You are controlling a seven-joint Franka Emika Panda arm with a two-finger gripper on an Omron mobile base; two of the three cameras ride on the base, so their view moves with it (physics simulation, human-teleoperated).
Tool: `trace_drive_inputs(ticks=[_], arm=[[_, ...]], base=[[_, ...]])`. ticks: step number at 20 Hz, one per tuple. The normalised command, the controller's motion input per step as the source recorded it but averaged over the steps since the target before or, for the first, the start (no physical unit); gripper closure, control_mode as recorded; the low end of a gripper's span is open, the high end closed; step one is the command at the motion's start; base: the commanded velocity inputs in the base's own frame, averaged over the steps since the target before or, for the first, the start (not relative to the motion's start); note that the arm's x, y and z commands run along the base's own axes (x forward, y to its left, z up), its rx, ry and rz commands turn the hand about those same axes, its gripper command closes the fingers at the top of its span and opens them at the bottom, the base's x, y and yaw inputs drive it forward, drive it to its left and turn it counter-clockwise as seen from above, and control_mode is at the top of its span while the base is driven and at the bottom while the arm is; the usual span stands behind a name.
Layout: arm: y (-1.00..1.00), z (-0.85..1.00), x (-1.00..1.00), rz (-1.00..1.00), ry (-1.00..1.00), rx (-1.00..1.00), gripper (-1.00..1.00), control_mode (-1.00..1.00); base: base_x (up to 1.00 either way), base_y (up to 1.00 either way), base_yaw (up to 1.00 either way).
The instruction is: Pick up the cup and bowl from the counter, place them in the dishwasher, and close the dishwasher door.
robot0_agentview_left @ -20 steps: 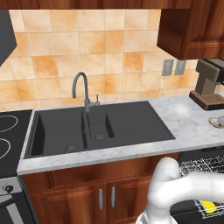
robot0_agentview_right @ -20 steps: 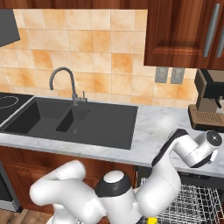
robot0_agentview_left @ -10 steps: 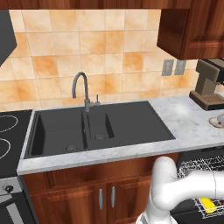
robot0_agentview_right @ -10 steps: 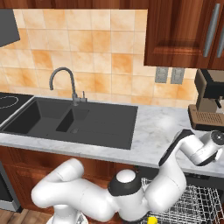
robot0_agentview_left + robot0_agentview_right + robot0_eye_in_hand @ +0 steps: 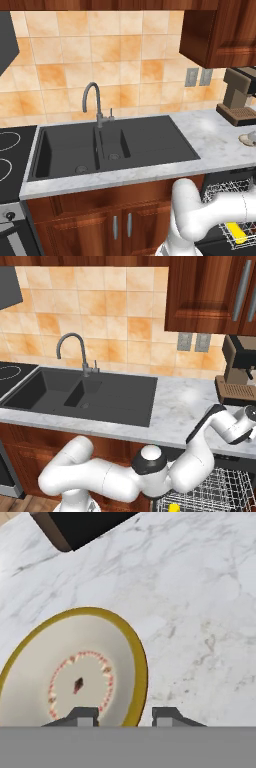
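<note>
Beige glaze with an ochre-brown rim: the bowl (image 5: pixel 75 672), resting flat on the marbled tabletop (image 5: pixel 200 597), directly ahead of the fingers (image 5: pixel 125 716) in the hand view. Fingers spread and gripping nothing, one dark tip over the bowl's inner slope, the other just outside the rim, so the near rim wall sits between them. A ring of small reddish marks around the bowl's centre, further in from the inner tip. Beyond the bowl, bare stone, then a dark box-like base at the far edge.

Probably ceramic: stiff, light for its size, smooth enough to slip, and liable to chip if dropped onto the rack. Best hold: a pinch across the rim wall at the near edge, squeezed firmly but without a jolt, since a shallow bowl held by one side tends to tip.

From the base views, bowl (image 5: pixel 248 139) near the right end of the tabletop, before the coffee machine (image 5: pixel 240 95). Lower down, the yellow cup (image 5: pixel 239 232) already in the wire rack of the open dishwasher (image 5: pixel 225 192).
</note>
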Motion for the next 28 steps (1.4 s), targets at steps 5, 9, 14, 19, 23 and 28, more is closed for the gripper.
trace_drive_inputs(ticks=[5, 9, 14, 19, 23, 28], arm=[[-0.22, -0.33, 0.27, 0.00, 0.00, 0.02, 1.00, -1.00], [-0.23, -0.28, 0.23, -0.01, 0.00, 0.03, 1.00, -1.00], [-0.10, -0.08, 0.03, -0.01, 0.00, 0.04, 1.00, -1.00], [0.23, -0.35, -0.21, 0.00, 0.00, -0.01, 1.00, -1.00], [0.78, -0.64, -0.32, 0.00, 0.00, -0.06, 1.00, -1.00], [0.80, -0.47, -0.35, 0.01, 0.00, -0.06, 1.00, -1.00]], base=[[0.00, 0.00, 0.00], [0.00, 0.00, 0.00], [0.00, 0.00, 0.00], [0.00, 0.00, 0.00], [0.00, 0.00, 0.00], [0.00, 0.00, 0.00]])
